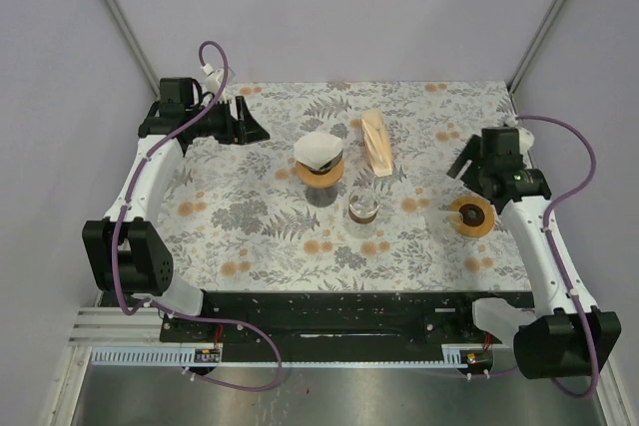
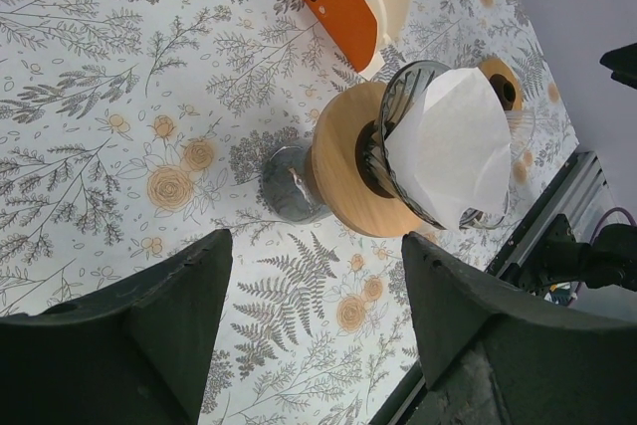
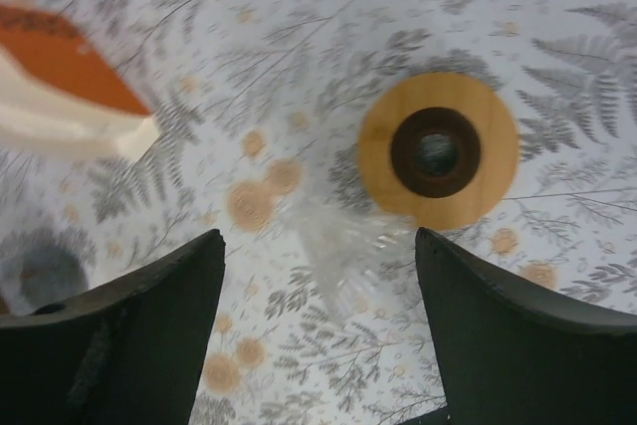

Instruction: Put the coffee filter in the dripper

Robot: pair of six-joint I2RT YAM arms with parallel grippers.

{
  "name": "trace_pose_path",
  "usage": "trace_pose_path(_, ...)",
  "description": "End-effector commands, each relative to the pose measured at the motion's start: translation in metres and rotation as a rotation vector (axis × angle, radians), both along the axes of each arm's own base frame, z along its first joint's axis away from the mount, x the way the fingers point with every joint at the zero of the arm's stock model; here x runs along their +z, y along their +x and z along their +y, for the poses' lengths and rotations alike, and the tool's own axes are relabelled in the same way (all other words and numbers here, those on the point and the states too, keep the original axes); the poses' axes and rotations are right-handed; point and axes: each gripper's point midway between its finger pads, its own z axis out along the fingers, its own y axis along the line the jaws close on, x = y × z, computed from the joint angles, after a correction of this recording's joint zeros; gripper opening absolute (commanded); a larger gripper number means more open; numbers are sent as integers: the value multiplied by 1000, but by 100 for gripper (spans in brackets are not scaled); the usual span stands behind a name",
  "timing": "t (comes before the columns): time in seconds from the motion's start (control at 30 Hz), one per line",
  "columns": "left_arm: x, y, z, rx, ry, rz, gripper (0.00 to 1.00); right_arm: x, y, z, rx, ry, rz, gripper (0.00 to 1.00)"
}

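Filter in dripper, ahead of spread L jaws, not touching.

The filter was thin white paper, matt and faintly creased. The dripper holding it had a smooth pale wooden collar and clear, glossy ribbed walls. The table wore a matt floral-printed sheet. At its three o'clock lay a second wooden disc with a dark core. The fingers looked like matt black, grainy plastic.
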Motion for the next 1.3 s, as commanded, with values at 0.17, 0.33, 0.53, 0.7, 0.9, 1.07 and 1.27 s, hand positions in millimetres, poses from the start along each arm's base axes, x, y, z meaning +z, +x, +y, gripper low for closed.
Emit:
trace_pose_path(0.17, 28, -4, 7, -2, -18, -119, 73, -64, -9, -94, -407, 0, 97, 70)
trace_pose_path(0.33, 28, -2, 6, -6, -29, -113, 73, -100, -15, -96, -430, 74, 164, 70)
trace_pose_path(0.53, 27, -3, 6, -8, -34, -107, 73, -128, -26, -96, -445, 94, 238, 70)
trace_pose_path(0.7, 26, -2, 6, -5, -35, -102, 73, -150, -24, -90, -432, 142, 264, 68)
trace_pose_path(0.9, 28, -4, 7, 2, -27, -113, 73, -161, -21, -100, -465, 135, 286, 65)
trace_pose_path(1.07, 29, -4, 7, 0, -29, -116, 73, -173, -17, -93, -451, 182, 318, 61)
trace_pose_path(1.27, 31, -4, 8, 4, -28, -120, 73, -183, -16, -90, -452, 220, 340, 57)
